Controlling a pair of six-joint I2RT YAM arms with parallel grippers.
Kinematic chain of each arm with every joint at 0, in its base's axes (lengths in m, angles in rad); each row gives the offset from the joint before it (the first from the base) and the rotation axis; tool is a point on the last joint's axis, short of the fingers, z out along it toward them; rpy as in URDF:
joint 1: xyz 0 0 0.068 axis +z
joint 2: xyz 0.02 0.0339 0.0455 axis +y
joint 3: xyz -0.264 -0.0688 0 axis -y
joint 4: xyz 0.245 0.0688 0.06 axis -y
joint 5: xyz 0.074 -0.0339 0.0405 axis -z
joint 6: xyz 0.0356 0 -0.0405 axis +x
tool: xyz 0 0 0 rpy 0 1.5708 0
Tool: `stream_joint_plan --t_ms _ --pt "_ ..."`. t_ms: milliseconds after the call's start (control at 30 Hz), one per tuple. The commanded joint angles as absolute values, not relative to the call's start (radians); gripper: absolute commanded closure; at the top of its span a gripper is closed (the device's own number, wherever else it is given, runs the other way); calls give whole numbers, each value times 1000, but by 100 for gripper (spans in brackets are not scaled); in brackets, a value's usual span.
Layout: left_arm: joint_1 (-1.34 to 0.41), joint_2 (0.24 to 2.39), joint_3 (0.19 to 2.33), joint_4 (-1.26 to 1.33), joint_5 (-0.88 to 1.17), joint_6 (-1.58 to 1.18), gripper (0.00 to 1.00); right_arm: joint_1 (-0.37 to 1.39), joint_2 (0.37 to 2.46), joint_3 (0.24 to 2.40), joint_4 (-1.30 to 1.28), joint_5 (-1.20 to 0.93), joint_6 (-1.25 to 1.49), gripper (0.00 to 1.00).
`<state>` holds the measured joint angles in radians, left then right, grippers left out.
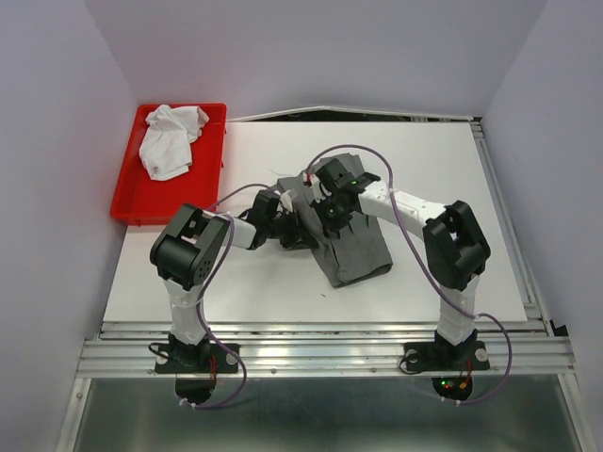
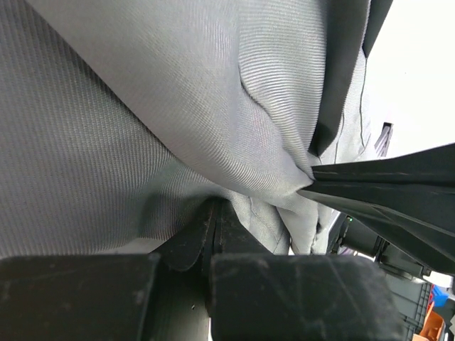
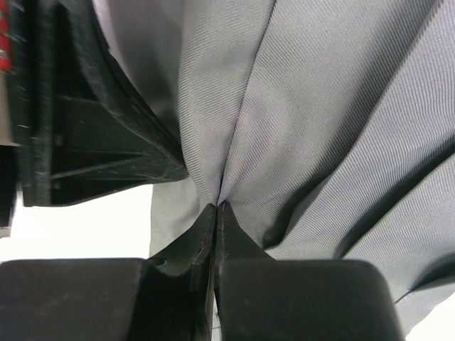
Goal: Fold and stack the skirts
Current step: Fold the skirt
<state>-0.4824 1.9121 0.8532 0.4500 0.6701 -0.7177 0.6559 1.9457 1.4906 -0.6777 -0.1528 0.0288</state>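
You can count two skirts: one dark grey pleated cloth skirt [image 1: 363,252] and one thin white cloth skirt [image 1: 170,139]. There is one red plastic tray [image 1: 127,202] and one white flat table [image 1: 452,169]. You have two black-and-white robot arms, one left arm [image 1: 193,250] and one right arm [image 1: 457,245], with two black two-finger grippers: one left gripper [image 2: 215,204] and one right gripper [image 3: 216,207]
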Motion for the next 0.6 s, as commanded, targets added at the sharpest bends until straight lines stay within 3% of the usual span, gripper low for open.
stream_joint_plan --t_ms 0,567 --pt "-485 1924 865 403 615 -684 100 664 1918 1559 -654 -210 47 99" --pt "-485 1910 862 376 611 -667 100 664 1885 1628 -644 -322 140 99"
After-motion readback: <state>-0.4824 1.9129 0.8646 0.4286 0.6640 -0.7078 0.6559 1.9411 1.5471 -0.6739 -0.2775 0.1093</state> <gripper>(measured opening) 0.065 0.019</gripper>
